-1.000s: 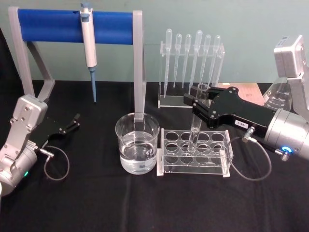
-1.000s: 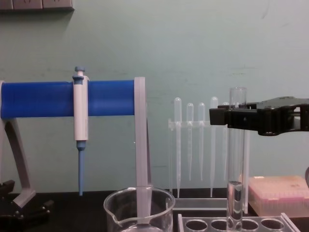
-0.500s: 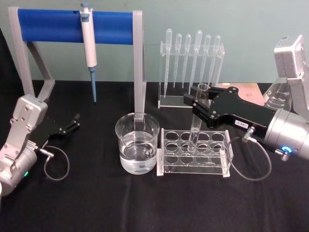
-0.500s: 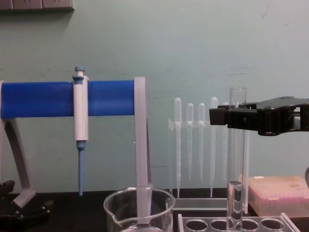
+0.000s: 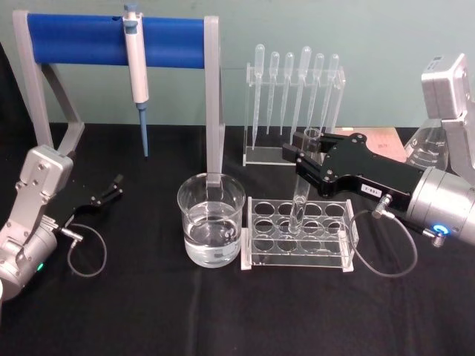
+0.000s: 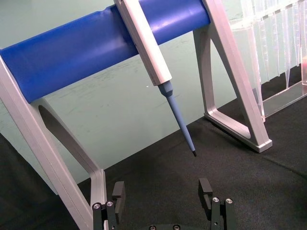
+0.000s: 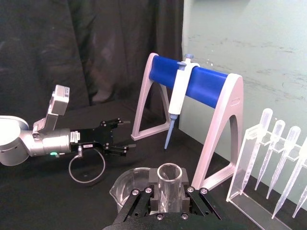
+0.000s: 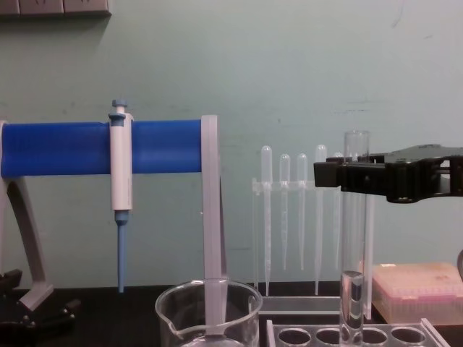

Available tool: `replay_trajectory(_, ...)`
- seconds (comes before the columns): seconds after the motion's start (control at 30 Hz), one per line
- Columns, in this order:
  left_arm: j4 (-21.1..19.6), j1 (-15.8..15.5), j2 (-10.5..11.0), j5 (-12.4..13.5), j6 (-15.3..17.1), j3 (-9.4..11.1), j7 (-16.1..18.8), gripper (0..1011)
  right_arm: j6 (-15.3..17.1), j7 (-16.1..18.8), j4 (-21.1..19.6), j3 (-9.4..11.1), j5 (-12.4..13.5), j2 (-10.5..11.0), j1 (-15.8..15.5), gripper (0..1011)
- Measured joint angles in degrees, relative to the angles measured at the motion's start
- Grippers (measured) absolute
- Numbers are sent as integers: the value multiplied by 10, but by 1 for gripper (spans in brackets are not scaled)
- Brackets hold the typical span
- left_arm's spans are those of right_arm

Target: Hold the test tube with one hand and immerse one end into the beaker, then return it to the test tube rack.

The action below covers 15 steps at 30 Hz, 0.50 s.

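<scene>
The test tube (image 5: 299, 199) is held upright with its lower end over the clear rack (image 5: 326, 256), just right of the beaker. My right gripper (image 5: 300, 158) is shut on the test tube's upper part, below the rim. From the chest, the test tube (image 8: 354, 238) rises past the black right gripper (image 8: 338, 176). The right wrist view looks down at the test tube's open rim (image 7: 169, 173) between the right gripper's fingers (image 7: 186, 197). The beaker (image 5: 211, 222) holds water and stands left of the rack. My left gripper (image 5: 111, 188) rests open at the table's left, nothing in it.
A blue-barred stand (image 5: 111, 41) with a hanging micropipette (image 5: 136, 67) stands behind the beaker. A clear holder of several plastic pipettes (image 5: 293, 96) stands behind the rack. A glass flask (image 5: 427, 144) and a pink box (image 8: 419, 289) are at the far right.
</scene>
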Motion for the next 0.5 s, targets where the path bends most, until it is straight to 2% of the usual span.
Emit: replay_trajectory(0.5, 0, 0, 0, 0, 0, 0, 0, 1000, 0, 0, 0, 0, 0, 0, 0, 226)
